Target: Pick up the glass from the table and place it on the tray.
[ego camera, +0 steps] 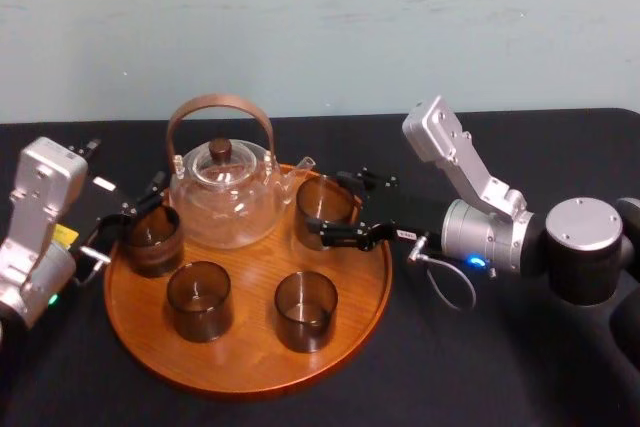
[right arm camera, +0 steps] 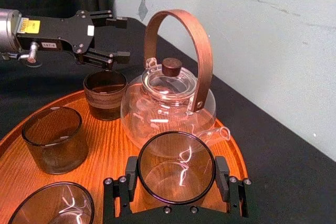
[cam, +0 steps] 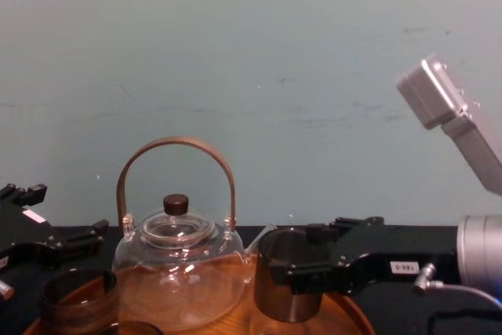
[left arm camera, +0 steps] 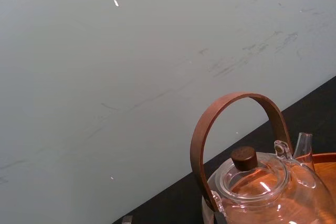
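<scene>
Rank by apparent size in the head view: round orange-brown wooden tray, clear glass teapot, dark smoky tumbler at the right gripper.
Largest: round orange-brown wooden tray.
Then clear glass teapot.
Smallest: dark smoky tumbler inside the right gripper.

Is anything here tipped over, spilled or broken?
Nothing stands out. The teapot and three cups stand upright on the tray, with no spill. The right gripper clasps the glass beside the spout; the left gripper is open by the banded cup.
</scene>
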Tool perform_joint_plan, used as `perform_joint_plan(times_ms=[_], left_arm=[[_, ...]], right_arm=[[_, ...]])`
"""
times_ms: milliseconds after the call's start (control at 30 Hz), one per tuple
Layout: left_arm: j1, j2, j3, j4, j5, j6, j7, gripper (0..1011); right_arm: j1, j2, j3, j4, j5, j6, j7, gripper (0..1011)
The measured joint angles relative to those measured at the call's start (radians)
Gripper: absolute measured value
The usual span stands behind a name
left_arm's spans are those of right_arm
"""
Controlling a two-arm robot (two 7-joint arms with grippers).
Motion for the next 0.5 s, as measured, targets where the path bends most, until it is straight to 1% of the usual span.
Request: perform_joint_plan(times_ms=[167,500], left_arm=[[0.0,0.0,0.0,0.0,0.0,0.0,0.0,1002],[0.0,0.0,0.0,0.0,0.0,0.0,0.0,1001]], right_arm=[[0.002,-0.012,-0.002,0.032,-0.003,-0.014,0.004,898],[0.004,-0.026,-0.004,0.07,-0.014,-0.024,0.005,898]])
